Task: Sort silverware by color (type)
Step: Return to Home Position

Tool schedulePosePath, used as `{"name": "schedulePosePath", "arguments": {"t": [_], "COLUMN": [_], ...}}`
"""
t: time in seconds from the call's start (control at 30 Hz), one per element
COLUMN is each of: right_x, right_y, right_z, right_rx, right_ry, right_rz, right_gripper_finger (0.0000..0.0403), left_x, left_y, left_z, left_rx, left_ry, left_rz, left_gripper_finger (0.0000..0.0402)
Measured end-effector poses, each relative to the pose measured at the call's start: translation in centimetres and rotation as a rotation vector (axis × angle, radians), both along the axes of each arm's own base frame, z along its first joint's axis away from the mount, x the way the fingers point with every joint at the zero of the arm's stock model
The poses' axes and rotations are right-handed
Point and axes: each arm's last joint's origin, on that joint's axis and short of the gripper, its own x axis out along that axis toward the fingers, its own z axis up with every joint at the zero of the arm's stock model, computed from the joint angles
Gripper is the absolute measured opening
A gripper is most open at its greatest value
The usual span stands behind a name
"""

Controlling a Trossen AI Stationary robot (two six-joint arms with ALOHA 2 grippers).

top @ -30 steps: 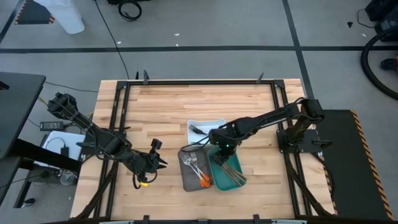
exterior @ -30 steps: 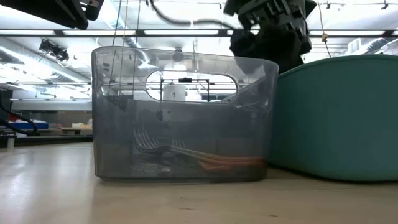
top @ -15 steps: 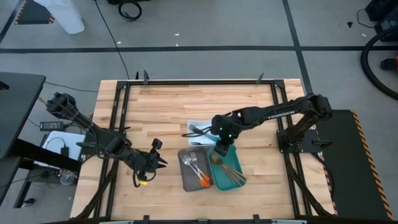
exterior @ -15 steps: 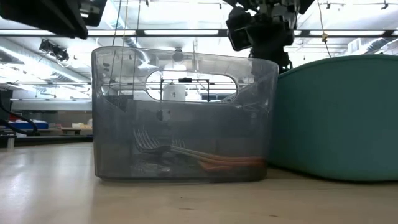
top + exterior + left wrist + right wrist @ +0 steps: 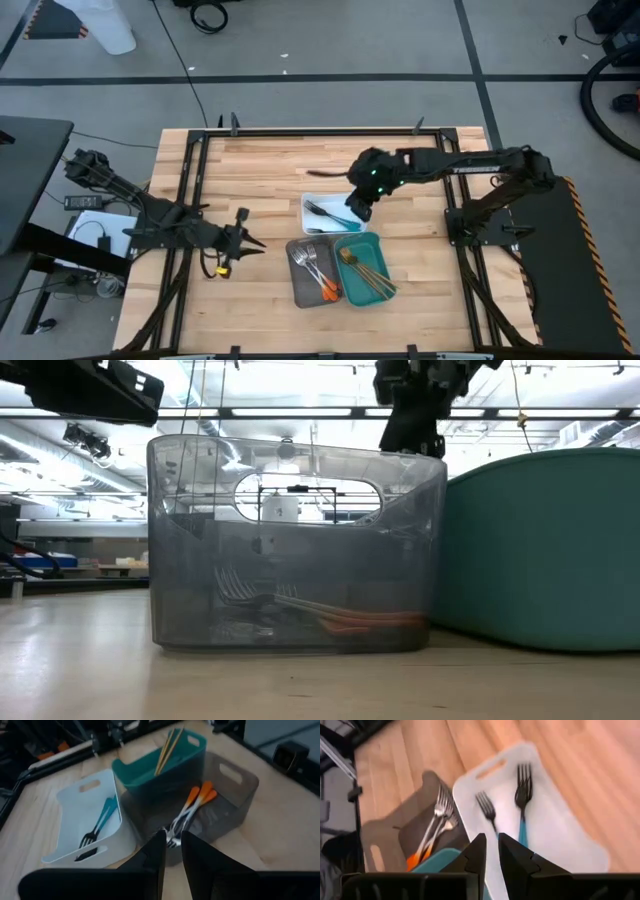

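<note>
**High view.** The left gripper (image 5: 245, 243) hung over the table's (image 5: 260, 170) left part, well apart from the trays. The right gripper (image 5: 358, 210) hung above the right edge of the white tray (image 5: 312, 222). The blue-handled forks (image 5: 328, 213) lay in the white tray. The orange-handled forks (image 5: 320, 275) lay in the grey tray (image 5: 296, 290). The gold pieces (image 5: 368, 276) lay in the teal tray (image 5: 345, 285). The grey and teal trays stood side by side, touching, just beside the white tray.

**Low view.** The grey tray's clear wall (image 5: 290, 540) showed fork tines and orange handles (image 5: 370, 620) on its floor. The teal tray (image 5: 540, 550) stood against it. A dark arm hung above each.

**Left wrist view.** The left gripper's (image 5: 172, 855) fingers stood close together with only a narrow slit between them, holding nothing. All three trays lay ahead, each with its silverware inside.

**Right wrist view.** The right gripper's (image 5: 491, 852) fingers stood equally narrow and held nothing. Two forks (image 5: 522, 800) lay in the white tray (image 5: 555, 835) below, with the grey tray (image 5: 385, 840) beside it.
</note>
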Motion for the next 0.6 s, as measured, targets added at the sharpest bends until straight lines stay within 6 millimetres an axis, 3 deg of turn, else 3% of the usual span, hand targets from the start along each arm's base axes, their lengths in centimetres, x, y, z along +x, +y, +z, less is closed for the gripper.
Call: {"name": "schedulePosePath", "arguments": {"t": [0.23,0.6], "right_x": [-2.0,-4.7], "right_y": [-1.1,-2.3], "right_z": [2.9,5.5], "right_rx": [-0.083,-0.18], "right_ry": [-0.129,-0.227], "right_rz": [-0.006,-0.011], "right_gripper_finger": [0.0061,0.0054], "left_x": [-0.8,-2.1], "left_y": [1.5,3.8], "left_z": [-0.9,-1.4], "left_rx": [-0.077,-0.131], "left_ry": [-0.11,-0.24], "left_rz": [0.015,0.112], "left_gripper_finger": [0.0068,0.0068]}}
